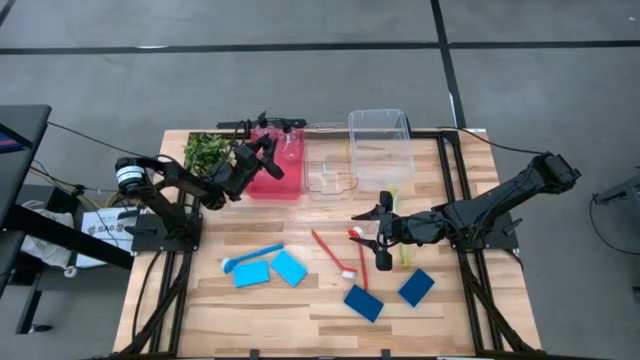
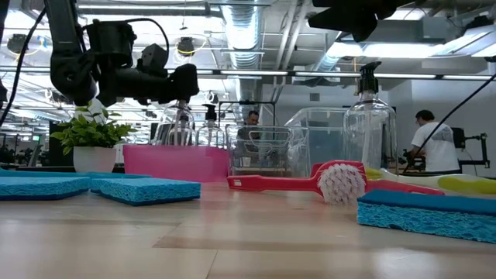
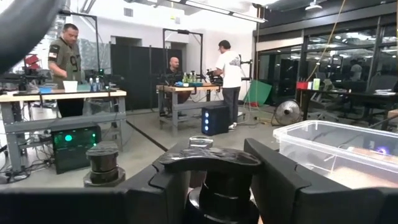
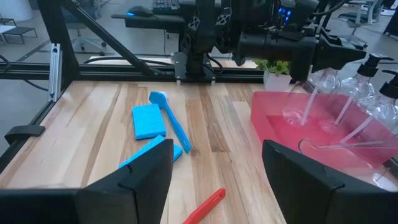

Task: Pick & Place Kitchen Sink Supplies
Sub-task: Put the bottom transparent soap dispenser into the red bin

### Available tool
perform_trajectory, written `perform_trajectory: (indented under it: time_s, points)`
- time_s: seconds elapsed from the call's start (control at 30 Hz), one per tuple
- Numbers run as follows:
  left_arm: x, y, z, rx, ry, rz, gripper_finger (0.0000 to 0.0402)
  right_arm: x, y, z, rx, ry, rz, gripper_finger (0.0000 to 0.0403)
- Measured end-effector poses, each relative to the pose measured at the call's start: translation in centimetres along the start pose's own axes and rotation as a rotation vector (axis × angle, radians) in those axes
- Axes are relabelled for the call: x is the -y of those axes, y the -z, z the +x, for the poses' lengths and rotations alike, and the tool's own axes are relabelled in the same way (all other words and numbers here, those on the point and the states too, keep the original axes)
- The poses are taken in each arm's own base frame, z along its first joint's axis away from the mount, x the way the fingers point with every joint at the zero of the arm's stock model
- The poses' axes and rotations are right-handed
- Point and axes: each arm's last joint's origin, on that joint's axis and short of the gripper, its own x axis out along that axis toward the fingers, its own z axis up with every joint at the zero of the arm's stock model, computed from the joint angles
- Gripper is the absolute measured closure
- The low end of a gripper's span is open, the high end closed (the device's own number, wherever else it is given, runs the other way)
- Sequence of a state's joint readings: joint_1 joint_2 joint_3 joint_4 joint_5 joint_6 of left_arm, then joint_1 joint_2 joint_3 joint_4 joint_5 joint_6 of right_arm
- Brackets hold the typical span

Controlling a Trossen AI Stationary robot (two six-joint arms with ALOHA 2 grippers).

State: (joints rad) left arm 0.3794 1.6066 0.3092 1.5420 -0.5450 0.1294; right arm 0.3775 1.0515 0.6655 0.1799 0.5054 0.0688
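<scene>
My left gripper (image 1: 268, 150) is over the pink bin (image 1: 275, 178), shut on a clear pump bottle (image 4: 300, 99) by its black top. Two more pump bottles (image 4: 367, 71) stand in that bin. My right gripper (image 1: 372, 238) hangs open above two red brushes (image 1: 332, 252) at mid-table, with nothing between its fingers (image 4: 143, 177). Light-blue sponges (image 1: 252, 274) and a blue brush (image 1: 252, 258) lie near left. Dark-blue sponges (image 1: 364, 303) lie near right. A yellow-green brush (image 1: 404, 250) lies beside the right arm. Another pump bottle (image 2: 369, 116) stands on the table. My left gripper has the bottle's black pump top (image 3: 210, 158) pinched between its two fingers (image 3: 277, 177). The fingers come nearly level from the table's left side. The clear body hangs upright below them inside the pink bin; whether its base rests on the bin floor I cannot tell.
A leafy plant (image 1: 208, 150) stands left of the pink bin. A small clear bin (image 1: 330, 180) and a large clear bin (image 1: 381, 140) stand to its right at the far edge. Bare wood lies at the table's near edge. People stand in the room beyond.
</scene>
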Motion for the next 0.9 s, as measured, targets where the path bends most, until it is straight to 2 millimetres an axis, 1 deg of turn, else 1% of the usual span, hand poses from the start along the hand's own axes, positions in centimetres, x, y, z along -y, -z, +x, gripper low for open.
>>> perform_trajectory:
  time_s: [0.23,0.5,0.9]
  points:
    - [0.00,-0.01,0.01,0.001,0.000,0.000,0.0267,0.00,0.00,0.00,0.000,0.000,0.000,0.0163]
    - [0.12,0.32,-0.04,-0.031,0.008,0.013,0.0249,0.00,0.00,0.00,0.000,0.000,0.000,0.0163]
    - [0.14,0.55,-0.05,-0.052,0.010,-0.002,0.0251,0.00,0.00,0.00,0.000,0.000,0.001,0.0163]
